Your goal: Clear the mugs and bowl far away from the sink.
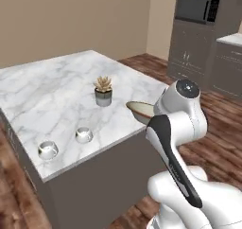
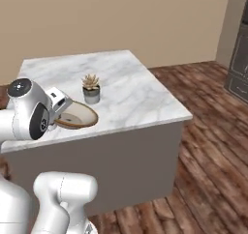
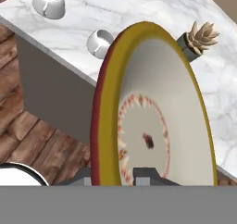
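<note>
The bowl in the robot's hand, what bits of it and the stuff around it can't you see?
- Orange-rimmed cream bowl: its lower edge is cut off at the bottom of the hand view; in the left base view the white arm covers half.
- Gripper: the bowl hides part of one fingertip.
- Grey pot of the spiky succulent: mostly behind the bowl rim.
- Glossy white mugs: handles too small to tell.

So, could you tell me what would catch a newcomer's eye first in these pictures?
Most striking is the bowl, held at its rim by the gripper at the near edge of the marble counter; in the hand view it looms large. Next comes the small potted succulent standing just beyond it, mid-counter. Two white mugs sit near the counter's front edge, left of the bowl.
</note>
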